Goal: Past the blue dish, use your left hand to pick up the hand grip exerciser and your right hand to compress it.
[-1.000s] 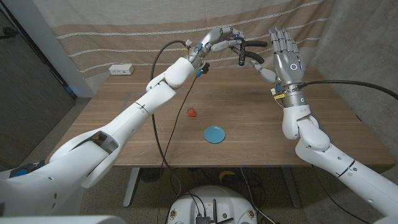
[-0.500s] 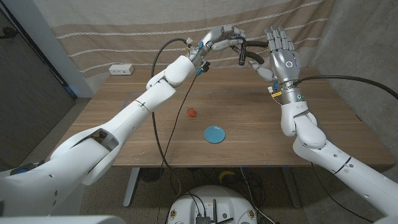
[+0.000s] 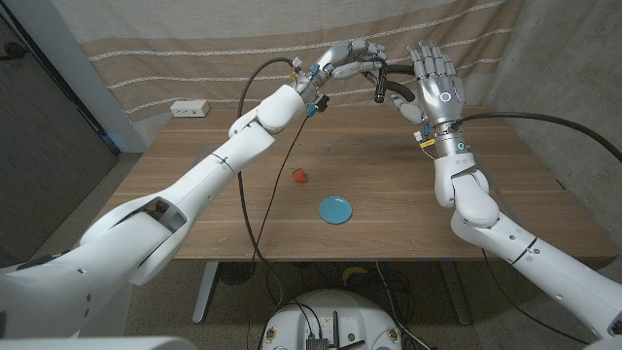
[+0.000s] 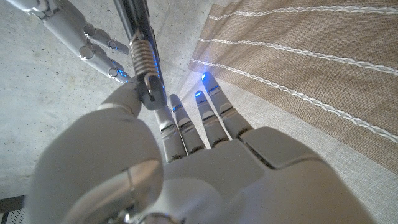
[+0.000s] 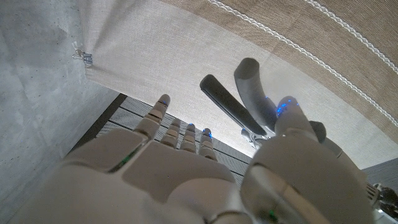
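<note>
Striped curtain behind the wooden table (image 3: 389, 185), blue dish (image 3: 336, 209) near the front. Beyond it, the left hand (image 3: 342, 58) holds the hand grip exerciser (image 3: 384, 80) aloft: pickup done. The right hand (image 3: 434, 83), fingers spread, sits just beside the handles; squeezing not yet begun, I judge.

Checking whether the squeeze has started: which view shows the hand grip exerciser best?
The right wrist view: both handles of the hand grip exerciser stand clear against the curtain, apart from the right hand. The left wrist view gives only its spring end, pinched in the left hand. The head view shows it small.
</note>
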